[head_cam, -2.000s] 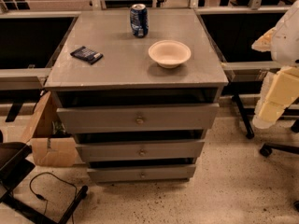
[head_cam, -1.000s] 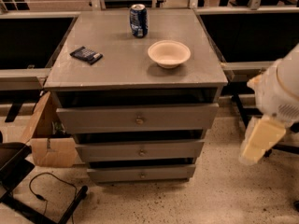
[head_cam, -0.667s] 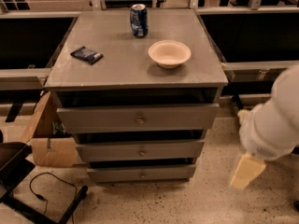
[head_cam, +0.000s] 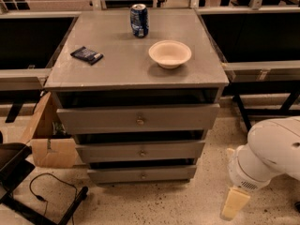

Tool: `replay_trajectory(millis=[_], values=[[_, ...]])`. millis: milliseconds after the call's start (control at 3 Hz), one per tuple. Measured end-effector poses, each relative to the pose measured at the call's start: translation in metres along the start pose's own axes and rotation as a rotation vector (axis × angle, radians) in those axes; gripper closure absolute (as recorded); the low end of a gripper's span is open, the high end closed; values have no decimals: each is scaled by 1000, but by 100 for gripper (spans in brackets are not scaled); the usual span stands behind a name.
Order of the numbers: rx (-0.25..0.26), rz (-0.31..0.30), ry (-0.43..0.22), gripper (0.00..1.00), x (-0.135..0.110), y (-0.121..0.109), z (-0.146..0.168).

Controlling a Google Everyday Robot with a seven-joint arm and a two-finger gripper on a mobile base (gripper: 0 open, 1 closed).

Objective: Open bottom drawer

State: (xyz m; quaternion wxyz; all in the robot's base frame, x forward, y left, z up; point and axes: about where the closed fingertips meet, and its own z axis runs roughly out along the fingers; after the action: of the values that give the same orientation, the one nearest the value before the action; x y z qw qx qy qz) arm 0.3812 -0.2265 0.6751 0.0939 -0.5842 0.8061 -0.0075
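Note:
The bottom drawer is the lowest and narrowest grey front of the cabinet, with a small brass knob. It stands shut, close to the floor. Two wider grey drawers sit above it, the top drawer and the middle drawer. My gripper hangs low at the lower right, a cream-coloured tip under the white arm. It is to the right of the cabinet, apart from it, near floor level.
On the cabinet top stand a blue can, a cream bowl and a dark packet. A cardboard box sits left of the cabinet. A black frame and cable lie on the floor at lower left.
The arm has swung down from the upper right to the lower right, bringing the gripper near the floor beside the cabinet. The drawers have not moved.

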Motion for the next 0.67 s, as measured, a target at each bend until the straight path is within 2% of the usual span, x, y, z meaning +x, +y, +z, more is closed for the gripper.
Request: replay_trajectory(millis=[333,667], values=[[-2,0,0,0,0,0,1],[12,-31,36,0,2,-8,34]])
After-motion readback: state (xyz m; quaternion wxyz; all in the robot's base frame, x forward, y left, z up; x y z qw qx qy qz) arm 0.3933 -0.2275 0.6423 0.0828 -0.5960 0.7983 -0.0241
